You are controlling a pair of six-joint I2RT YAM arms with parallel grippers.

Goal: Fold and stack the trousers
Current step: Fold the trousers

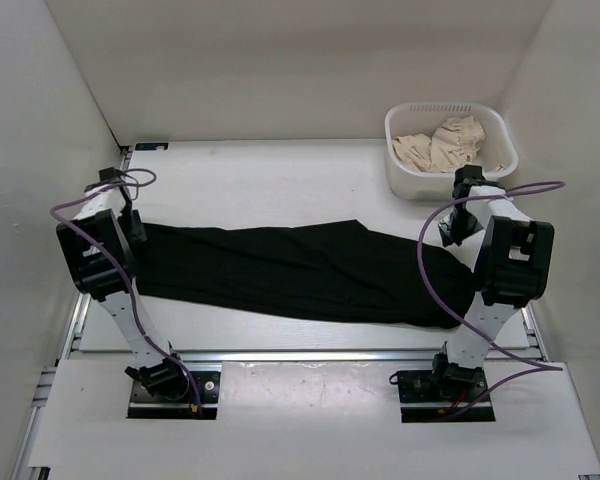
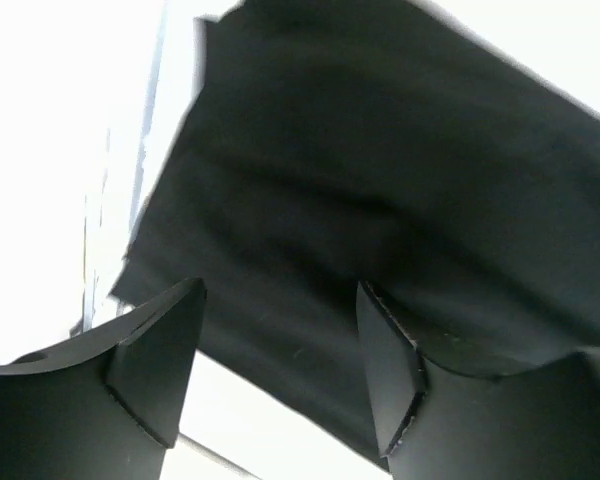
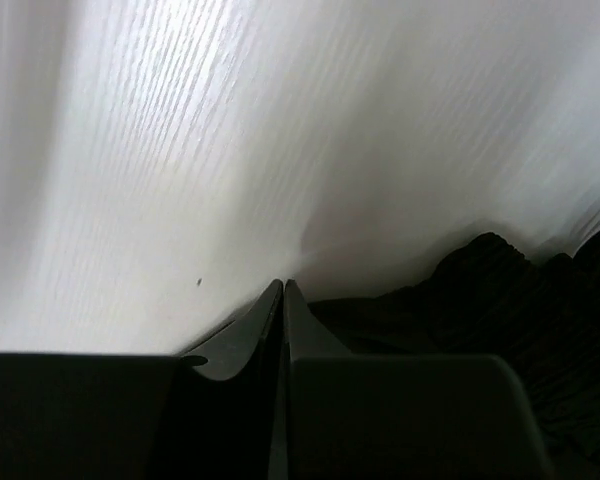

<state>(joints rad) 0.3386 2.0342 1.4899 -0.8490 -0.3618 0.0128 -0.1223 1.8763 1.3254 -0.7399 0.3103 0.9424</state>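
Trousers [image 1: 300, 272] lie stretched crosswise on the tabletop [image 1: 260, 170], black and rumpled, running from my left arm to my right. I see the left fingers [image 2: 150, 360] spread wide above the cloth's left end. The right fingers [image 3: 240, 345] are pressed together beside the bunched right end; I cannot tell whether any fabric is pinched between them. A white basket [image 1: 420, 182] sits at the far right.

Overhead view's evenly lit and sharp. Both wrist cams are blurry; left one blows the worktop [image 2: 50, 150] out white, trousers [image 2: 380, 180] go featureless black.
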